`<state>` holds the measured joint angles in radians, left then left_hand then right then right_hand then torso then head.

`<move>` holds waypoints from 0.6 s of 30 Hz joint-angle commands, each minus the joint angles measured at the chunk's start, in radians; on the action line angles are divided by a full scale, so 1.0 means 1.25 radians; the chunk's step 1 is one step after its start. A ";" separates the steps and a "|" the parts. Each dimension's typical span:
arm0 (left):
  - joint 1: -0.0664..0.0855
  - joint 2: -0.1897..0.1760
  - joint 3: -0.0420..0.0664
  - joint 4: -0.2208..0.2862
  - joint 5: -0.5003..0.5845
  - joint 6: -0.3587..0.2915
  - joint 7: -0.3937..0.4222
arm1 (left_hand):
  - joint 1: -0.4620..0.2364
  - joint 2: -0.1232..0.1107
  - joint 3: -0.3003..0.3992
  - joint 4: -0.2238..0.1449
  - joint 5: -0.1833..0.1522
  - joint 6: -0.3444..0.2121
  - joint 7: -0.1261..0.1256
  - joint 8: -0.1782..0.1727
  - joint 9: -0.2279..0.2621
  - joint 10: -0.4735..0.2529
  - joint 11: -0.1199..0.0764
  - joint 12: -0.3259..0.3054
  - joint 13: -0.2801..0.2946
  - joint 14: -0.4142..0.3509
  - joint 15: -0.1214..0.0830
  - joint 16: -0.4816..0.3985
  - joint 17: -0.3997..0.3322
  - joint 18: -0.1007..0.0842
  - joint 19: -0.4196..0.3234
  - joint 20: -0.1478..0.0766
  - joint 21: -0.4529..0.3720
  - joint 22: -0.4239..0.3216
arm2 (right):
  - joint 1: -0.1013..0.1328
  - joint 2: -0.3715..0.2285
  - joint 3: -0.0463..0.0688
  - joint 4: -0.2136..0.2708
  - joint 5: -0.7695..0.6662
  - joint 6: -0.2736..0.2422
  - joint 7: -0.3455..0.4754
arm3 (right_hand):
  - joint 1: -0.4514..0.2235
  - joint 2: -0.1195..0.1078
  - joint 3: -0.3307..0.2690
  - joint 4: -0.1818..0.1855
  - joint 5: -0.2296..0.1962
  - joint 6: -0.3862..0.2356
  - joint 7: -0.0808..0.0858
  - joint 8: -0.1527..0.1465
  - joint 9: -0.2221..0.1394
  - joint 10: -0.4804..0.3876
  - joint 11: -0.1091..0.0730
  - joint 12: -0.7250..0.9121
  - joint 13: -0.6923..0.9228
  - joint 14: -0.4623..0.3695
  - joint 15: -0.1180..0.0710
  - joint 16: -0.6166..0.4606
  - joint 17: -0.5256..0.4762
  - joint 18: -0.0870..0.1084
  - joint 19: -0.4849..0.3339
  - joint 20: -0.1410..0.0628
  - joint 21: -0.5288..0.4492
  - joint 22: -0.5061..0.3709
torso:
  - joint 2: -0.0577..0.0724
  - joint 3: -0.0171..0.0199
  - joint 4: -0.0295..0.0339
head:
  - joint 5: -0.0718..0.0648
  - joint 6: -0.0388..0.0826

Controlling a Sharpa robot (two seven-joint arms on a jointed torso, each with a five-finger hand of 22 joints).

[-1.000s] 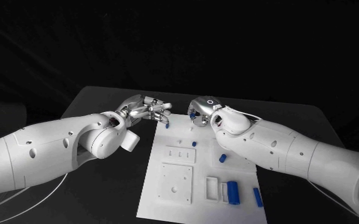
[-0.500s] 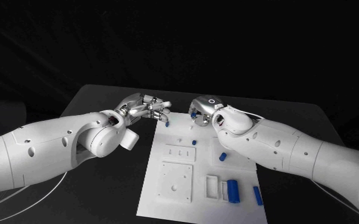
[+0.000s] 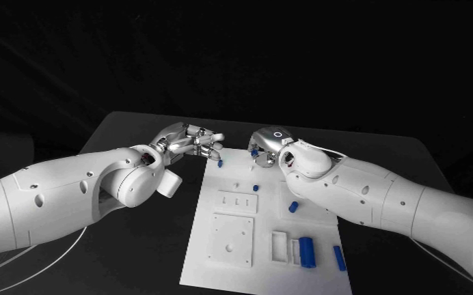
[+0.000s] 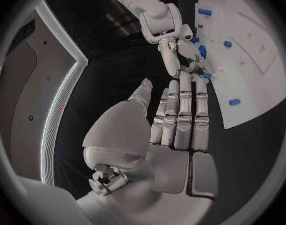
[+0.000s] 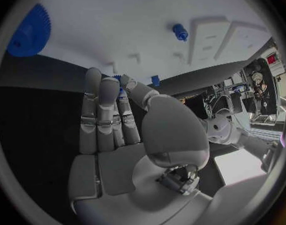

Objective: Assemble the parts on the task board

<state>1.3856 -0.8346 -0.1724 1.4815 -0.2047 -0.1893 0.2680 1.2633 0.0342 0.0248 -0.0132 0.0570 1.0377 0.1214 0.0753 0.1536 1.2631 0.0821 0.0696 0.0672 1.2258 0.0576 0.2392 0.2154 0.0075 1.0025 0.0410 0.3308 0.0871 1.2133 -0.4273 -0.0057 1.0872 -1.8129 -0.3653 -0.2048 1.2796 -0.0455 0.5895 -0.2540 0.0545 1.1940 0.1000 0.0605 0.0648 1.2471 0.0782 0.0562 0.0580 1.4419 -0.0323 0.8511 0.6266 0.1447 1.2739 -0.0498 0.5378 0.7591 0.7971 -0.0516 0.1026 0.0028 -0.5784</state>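
The white task board (image 3: 264, 273) lies in the middle of the black table. My right hand (image 3: 266, 149) is down at the board's far edge. It pinches a small blue part (image 5: 120, 79) between thumb and fingertip. The same blue part (image 4: 202, 50) shows in the right hand (image 4: 180, 55) in the left wrist view. My left hand (image 3: 192, 141) is at the board's far left corner, fingers straight, holding nothing (image 4: 177, 125). A small blue part (image 3: 220, 164) stands just below it. More blue parts sit on the board: a peg (image 3: 256, 188), another peg (image 3: 292, 207), a cylinder (image 3: 307, 252) and a bar (image 3: 339, 257).
A blue gear (image 5: 29, 31) rests on the board (image 5: 118, 30) near my right hand, with a blue peg (image 5: 179, 31) further along. White raised blocks (image 3: 232, 240) occupy the board's near half. Black table (image 3: 138, 240) lies bare on either side of the board.
Both hands stay almost in place at the board's far edge. The left hand has stayed at the same height.
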 commanded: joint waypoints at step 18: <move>0.002 0.001 0.000 0.001 -0.001 0.017 0.005 | 0.005 0.000 0.002 -0.005 -0.001 -0.003 0.003 -0.003 0.000 -0.004 0.000 -0.003 -0.001 0.004 0.001 -0.005 0.001 0.008 0.005 -0.001 -0.003 -0.002 | -0.007 0.008 0.000 -0.027 -0.009 0.028 -0.011 | -0.005 -0.007 0.004 0.000 0.003 -0.001 0.002 0.002 0.001 0.018 -0.020 0.001 0.001 0.002 -0.004 0.000 -0.003 0.013 0.008 0.001 -0.013 0.010 | 0.001 -0.0002 -0.0002 | 0.003 -0.006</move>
<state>1.3862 -0.8339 -0.1725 1.4805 -0.2047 -0.1880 0.2676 1.2633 0.0342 0.0248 -0.0132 0.0570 1.0377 0.1214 0.0753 0.1536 1.2631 0.0821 0.0696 0.0664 1.2257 0.0575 0.2392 0.2161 0.0075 1.0025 0.0410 0.3308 0.0858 1.2084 -0.4181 -0.0038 1.0575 -1.8144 -0.3507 -0.2096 1.2728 -0.0522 0.5893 -0.2541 0.0543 1.1930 0.1008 0.0598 0.0644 1.2472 0.0781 0.0559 0.0584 1.4420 -0.0323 0.8510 0.6236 0.1508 1.2774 -0.0462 0.5249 0.7721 0.7986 -0.0518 0.1032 0.0051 -0.5854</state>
